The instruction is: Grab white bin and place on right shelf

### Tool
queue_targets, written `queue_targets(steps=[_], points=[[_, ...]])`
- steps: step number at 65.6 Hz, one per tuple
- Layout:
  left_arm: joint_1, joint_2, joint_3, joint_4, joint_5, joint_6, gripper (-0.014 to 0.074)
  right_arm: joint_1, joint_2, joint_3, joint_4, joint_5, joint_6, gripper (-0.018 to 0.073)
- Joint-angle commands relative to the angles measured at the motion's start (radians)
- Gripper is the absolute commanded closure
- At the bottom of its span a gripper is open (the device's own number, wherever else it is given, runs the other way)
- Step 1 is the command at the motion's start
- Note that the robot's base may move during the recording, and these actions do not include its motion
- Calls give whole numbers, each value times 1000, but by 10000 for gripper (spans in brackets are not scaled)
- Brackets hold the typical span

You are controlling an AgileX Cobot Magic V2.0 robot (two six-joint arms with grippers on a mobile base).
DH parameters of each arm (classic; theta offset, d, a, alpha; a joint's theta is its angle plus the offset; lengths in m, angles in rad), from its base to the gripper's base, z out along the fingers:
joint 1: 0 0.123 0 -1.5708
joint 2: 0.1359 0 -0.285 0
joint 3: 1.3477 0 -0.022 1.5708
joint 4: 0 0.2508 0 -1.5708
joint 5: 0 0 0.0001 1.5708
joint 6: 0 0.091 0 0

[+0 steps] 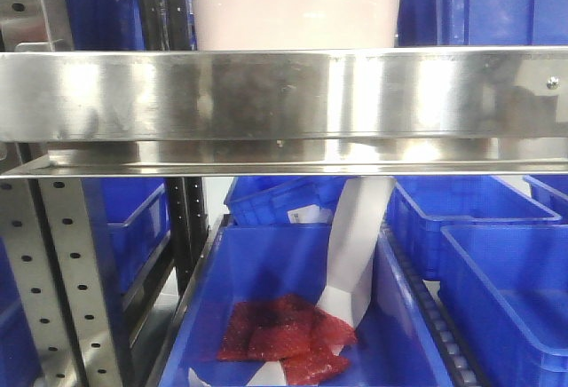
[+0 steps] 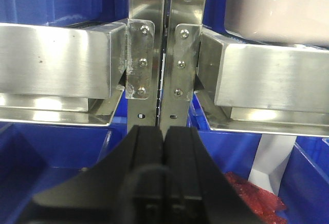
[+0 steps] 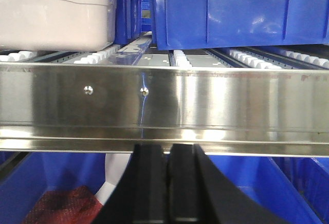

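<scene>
The white bin point(image 1: 293, 5), a pinkish-white tote with a curved ridge, rests on the right shelf behind its broad steel front rail point(image 1: 284, 94). In the right wrist view the white bin point(image 3: 54, 16) sits on the shelf's white rollers at the upper left. In the left wrist view its lower corner point(image 2: 277, 8) shows at the upper right. My left gripper point(image 2: 164, 131) is shut and empty, facing the perforated uprights point(image 2: 167, 44). Just below the rail, my right gripper point(image 3: 168, 149) is shut on nothing.
Blue crates flank the bin on the shelf point(image 3: 226, 13) point(image 1: 98, 5). Below the rail, a blue crate point(image 1: 293, 316) holds red mesh bags point(image 1: 284, 334) and white paper. More blue crates point(image 1: 506, 289) stand to the right. A perforated steel post point(image 1: 53, 280) rises at lower left.
</scene>
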Motion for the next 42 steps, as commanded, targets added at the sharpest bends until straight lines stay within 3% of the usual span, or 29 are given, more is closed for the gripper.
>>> queue_targets(steps=[1,42], points=[[-8,-11,0,-1,-81,-8,713,-5,-18,1,0,-82,-9,531],[-8,-11,0,-1,-81,-8,713,-5,-18,1,0,-82,-9,531]])
